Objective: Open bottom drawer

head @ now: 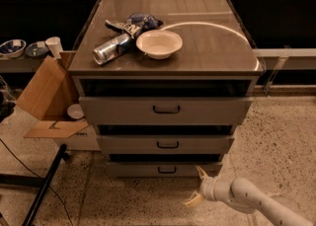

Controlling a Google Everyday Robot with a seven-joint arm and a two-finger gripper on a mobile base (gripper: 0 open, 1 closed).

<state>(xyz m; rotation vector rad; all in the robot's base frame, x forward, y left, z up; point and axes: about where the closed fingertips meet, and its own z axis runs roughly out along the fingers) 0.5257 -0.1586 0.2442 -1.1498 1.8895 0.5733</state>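
The bottom drawer (165, 169) is the lowest and narrowest grey front of the cabinet, with a small black bar handle (167, 170) at its centre. It sits shut. My gripper (197, 186) is low at the lower right, just right of and in front of the drawer's right end. Its two pale fingers are spread apart, one pointing up (201, 171) and one down-left (192, 201). It holds nothing and is apart from the handle.
Above are the mid-sized drawer (165, 144) and the tall top drawer (165, 109). On the cabinet top lie a white bowl (159, 43), a can (111, 49) and a blue bag (138, 21). An open cardboard box (49, 96) stands left. A black stand leg (44, 185) crosses the floor.
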